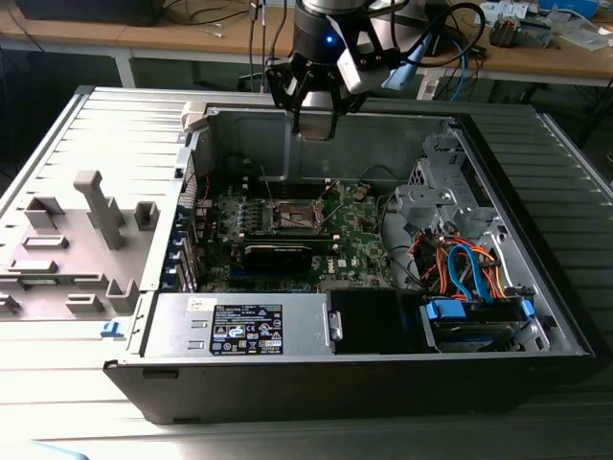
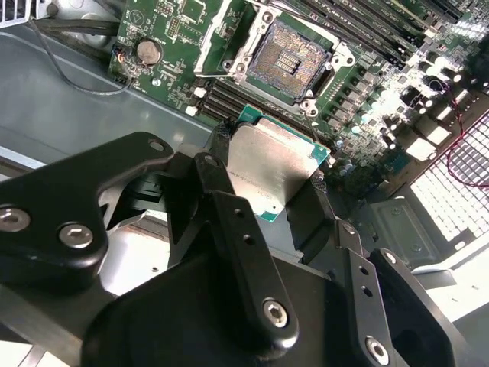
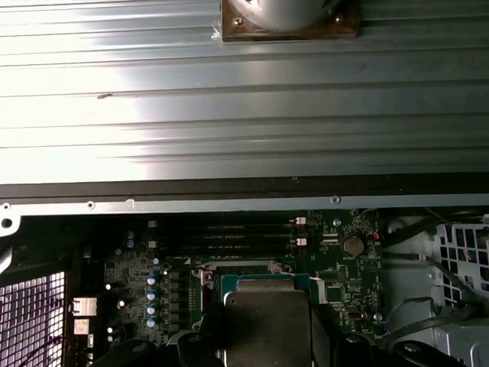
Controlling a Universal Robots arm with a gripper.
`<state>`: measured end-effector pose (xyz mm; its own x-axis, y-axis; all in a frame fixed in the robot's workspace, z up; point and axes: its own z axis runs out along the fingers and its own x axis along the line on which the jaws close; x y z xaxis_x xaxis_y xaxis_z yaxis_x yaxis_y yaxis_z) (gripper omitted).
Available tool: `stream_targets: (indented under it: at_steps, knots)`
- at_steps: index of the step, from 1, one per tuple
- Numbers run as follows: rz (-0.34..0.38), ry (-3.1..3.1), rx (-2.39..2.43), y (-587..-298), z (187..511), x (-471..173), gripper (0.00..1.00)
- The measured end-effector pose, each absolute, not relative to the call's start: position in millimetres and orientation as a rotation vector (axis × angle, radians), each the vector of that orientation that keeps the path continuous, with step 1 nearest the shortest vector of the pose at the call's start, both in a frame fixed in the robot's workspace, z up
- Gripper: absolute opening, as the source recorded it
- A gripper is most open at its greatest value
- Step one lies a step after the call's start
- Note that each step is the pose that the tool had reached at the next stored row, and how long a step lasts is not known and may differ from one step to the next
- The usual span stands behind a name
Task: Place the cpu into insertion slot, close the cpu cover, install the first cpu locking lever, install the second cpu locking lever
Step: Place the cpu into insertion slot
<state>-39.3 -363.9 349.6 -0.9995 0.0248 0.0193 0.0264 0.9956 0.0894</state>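
Note:
The gripper (image 2: 269, 164) is shut on the cpu (image 2: 271, 168), a flat silvery square with a green edge, pinched between two black fingers (image 2: 221, 145). In the exterior view the gripper (image 1: 315, 129) hangs above the rear wall of the open computer case, higher than the motherboard. The insertion slot (image 2: 286, 57) lies uncovered, its dark contact field showing inside a silver metal frame, a short way beyond the held chip. It sits mid-board in the exterior view, insertion slot (image 1: 297, 216), with thin wire levers (image 1: 269, 195) standing up beside it. The first wrist view has the cpu (image 3: 263, 325) over the board.
A bank of long black memory slots (image 1: 278, 257) lies just in front of the socket. The round coin battery (image 2: 147, 52) sits beside it. A power supply (image 1: 239, 326) fills the front, a drive bay with orange and blue cables (image 1: 469, 273) the exterior view's right. Case walls (image 1: 383, 125) surround the board.

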Motion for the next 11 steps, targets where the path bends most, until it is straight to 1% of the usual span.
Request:
stream_targets:
  at_steps: [11]
  knots:
    - [-0.140,-3.120,-0.040,-364.7,347.1,-39.3,0.55]
